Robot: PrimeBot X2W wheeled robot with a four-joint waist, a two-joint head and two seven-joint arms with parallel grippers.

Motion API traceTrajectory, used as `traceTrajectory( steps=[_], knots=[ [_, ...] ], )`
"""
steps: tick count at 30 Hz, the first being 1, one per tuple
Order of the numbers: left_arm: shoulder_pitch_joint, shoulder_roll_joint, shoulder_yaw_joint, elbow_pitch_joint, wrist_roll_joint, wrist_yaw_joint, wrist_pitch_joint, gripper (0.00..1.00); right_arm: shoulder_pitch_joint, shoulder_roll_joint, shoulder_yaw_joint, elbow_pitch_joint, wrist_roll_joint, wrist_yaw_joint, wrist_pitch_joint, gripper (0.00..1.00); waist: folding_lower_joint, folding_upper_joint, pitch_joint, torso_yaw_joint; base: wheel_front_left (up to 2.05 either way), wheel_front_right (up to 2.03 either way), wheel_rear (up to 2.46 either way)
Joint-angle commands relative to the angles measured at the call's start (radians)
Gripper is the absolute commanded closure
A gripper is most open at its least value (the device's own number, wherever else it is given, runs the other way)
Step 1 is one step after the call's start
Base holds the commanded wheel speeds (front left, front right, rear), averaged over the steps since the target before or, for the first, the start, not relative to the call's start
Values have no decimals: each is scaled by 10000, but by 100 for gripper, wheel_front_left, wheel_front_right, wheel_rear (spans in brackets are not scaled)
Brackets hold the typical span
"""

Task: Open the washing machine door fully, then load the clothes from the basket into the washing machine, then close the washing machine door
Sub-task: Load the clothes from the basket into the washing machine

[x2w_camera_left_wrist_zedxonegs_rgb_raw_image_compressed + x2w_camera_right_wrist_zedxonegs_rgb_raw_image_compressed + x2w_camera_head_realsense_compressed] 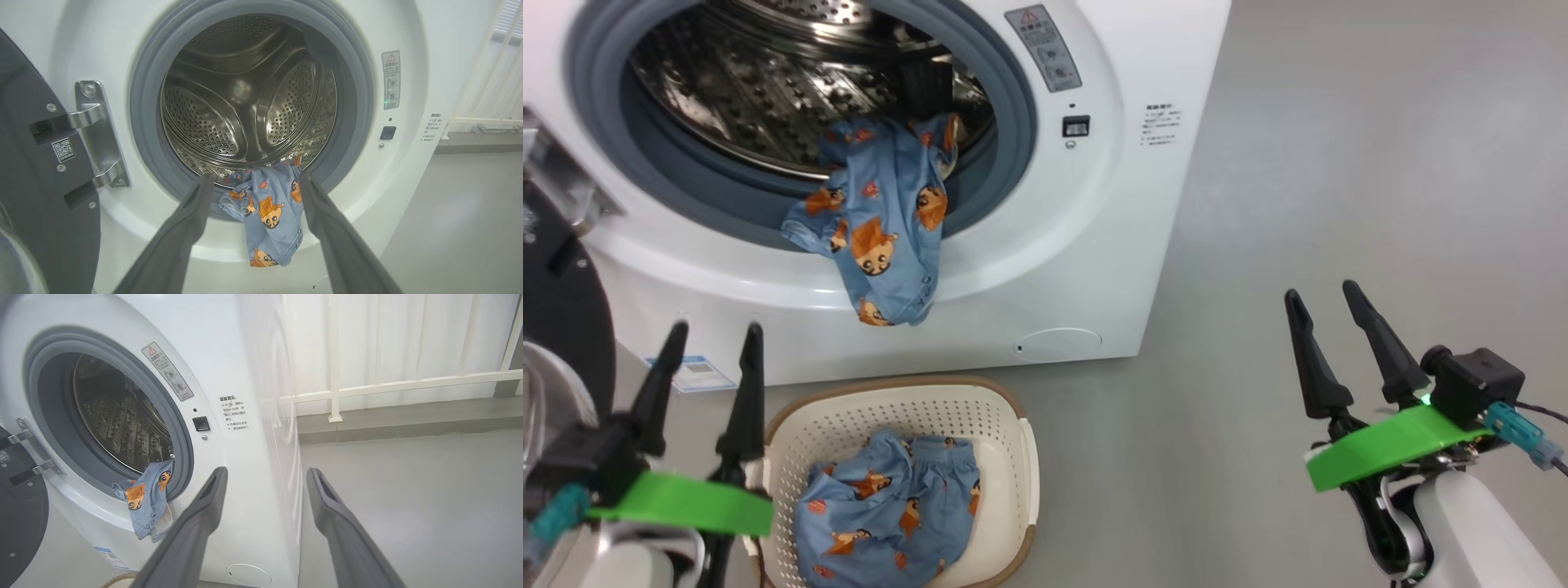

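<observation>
I see a light-blue cartoon-print garment (pixel 882 229) hanging at six o'clock from the white washer (pixel 1111 204) mouth, another garment (pixel 890 506) in the cream perforated basket (pixel 1018 449); both jaws released, empty.

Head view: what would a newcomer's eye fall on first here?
A light-blue cartoon-print garment hangs half out of the washing machine, draped over its grey gasket. Below it, the basket on the floor holds more of the clothes. The left gripper and right gripper hover open and empty at the lower corners.
</observation>
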Motion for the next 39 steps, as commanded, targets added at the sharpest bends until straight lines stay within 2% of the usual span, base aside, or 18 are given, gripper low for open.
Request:
traceTrajectory(
  steps=[1, 14, 39],
  knots=[
    [415, 122, 596, -610, 168, 76, -60, 0, 203, -210, 159, -364, -57, 56, -80, 0, 1, 0, -205, 176, 0, 0, 0],
    [1117, -414, 909, -1146, 381, -75, -60, 0, 408, -413, 116, -551, -178, 56, -80, 0, 1, 0, -244, 542, 0, 0, 0],
    [841, -618, 1019, -905, 574, -281, -61, 0, 239, -256, 75, -587, -264, 56, -80, 0, 1, 0, 56, 366, 0, 0, 0]
  ],
)
